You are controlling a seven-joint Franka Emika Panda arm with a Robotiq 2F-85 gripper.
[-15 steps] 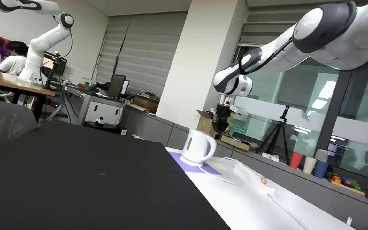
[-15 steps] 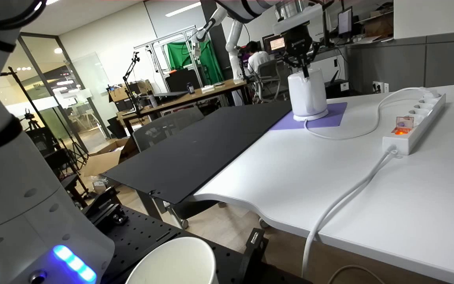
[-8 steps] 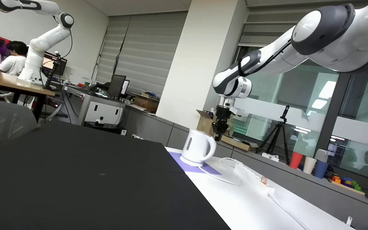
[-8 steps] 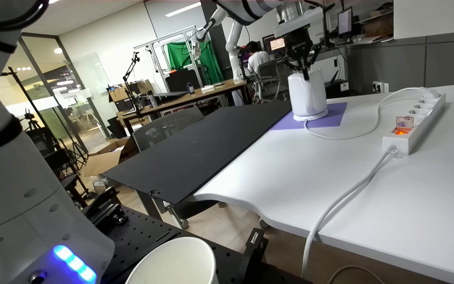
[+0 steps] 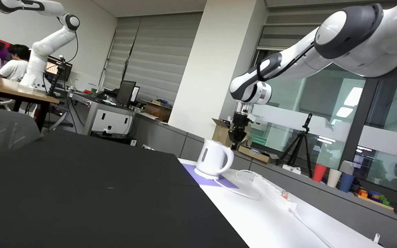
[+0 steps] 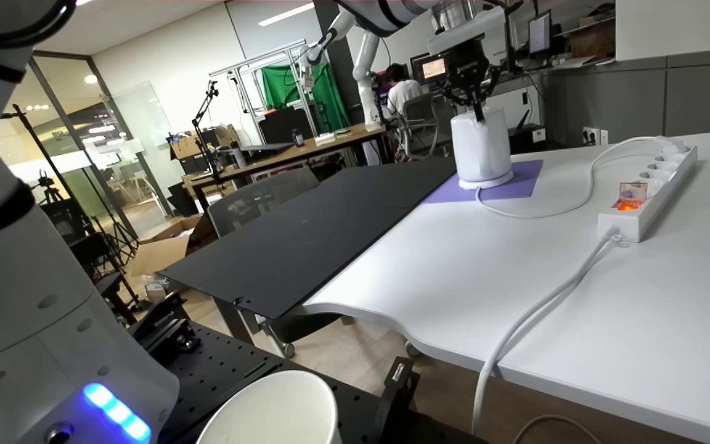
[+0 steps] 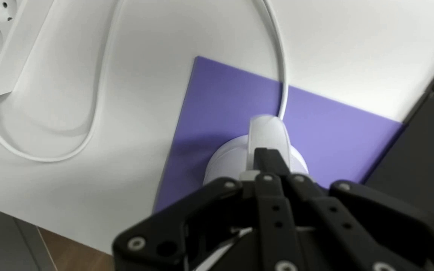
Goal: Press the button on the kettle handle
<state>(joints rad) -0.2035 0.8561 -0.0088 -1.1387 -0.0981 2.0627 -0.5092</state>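
Note:
The white kettle (image 5: 210, 158) stands upright on a purple mat and also shows in an exterior view (image 6: 481, 148). Its loop handle (image 5: 230, 159) faces the gripper side; its top shows in the wrist view (image 7: 266, 130). My black gripper (image 5: 234, 147) points down just above the top of the handle. In an exterior view the gripper (image 6: 479, 116) overlaps the kettle's upper edge. In the wrist view the gripper (image 7: 268, 159) has its fingertips together over the handle, with nothing between them. The button cannot be made out; the fingers cover that part. Contact with the handle cannot be told.
A purple mat (image 7: 220, 90) lies under the kettle on the white table (image 6: 453, 265). A white cord (image 6: 590, 185) runs to a power strip (image 6: 654, 197) with an orange-lit switch. A black panel (image 6: 312, 234) adjoins the table. A cardboard box (image 5: 221, 132) stands behind.
My gripper dipped slightly toward the handle half a second ago and is now slightly higher again. The kettle stays in place, apart from a barely visible shift.

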